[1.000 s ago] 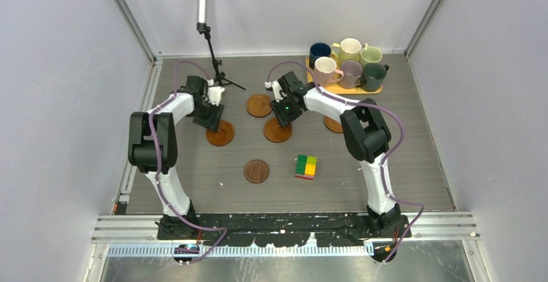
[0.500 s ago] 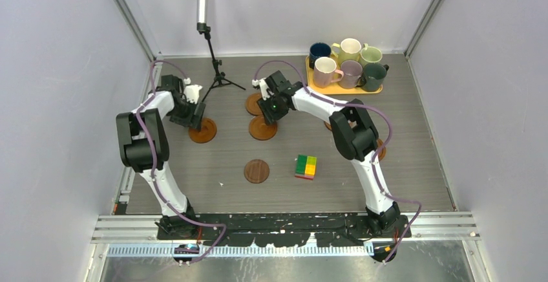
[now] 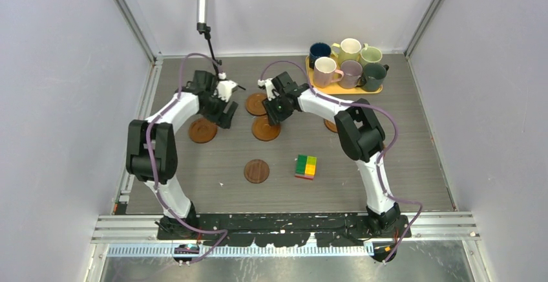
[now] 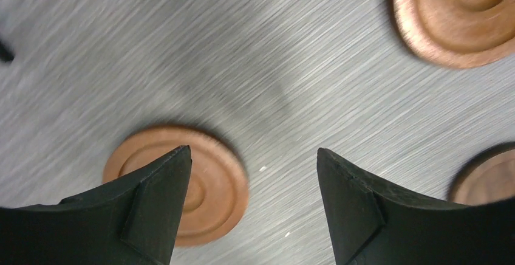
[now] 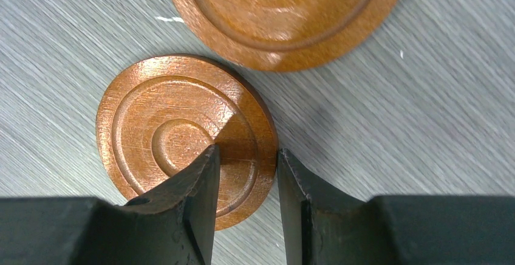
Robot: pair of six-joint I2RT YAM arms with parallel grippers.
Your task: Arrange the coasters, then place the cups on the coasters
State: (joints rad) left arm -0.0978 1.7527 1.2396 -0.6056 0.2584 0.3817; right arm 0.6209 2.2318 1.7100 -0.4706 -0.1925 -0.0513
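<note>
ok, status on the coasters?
Left jaws open beside a coaster. Right jaws astride the rim of a second coaster, grip unclear. Cups all on the tray. Toy block near, not blocking.

White arms (image 3: 176, 108) w/ blk joints (image 3: 143, 151), purple cables (image 3: 150, 134), blk end effectors (image 4: 252, 151).

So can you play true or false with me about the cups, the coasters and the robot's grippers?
1. All six cups sit on the yellow tray. True.
2. The left gripper is holding a coaster. False: it is open and empty, with the leftmost coaster lying flat beside it.
3. The colourful block sits on a coaster. False: it rests on the bare table.
4. The right gripper has one finger on each side of the middle coaster's edge. True.
</note>
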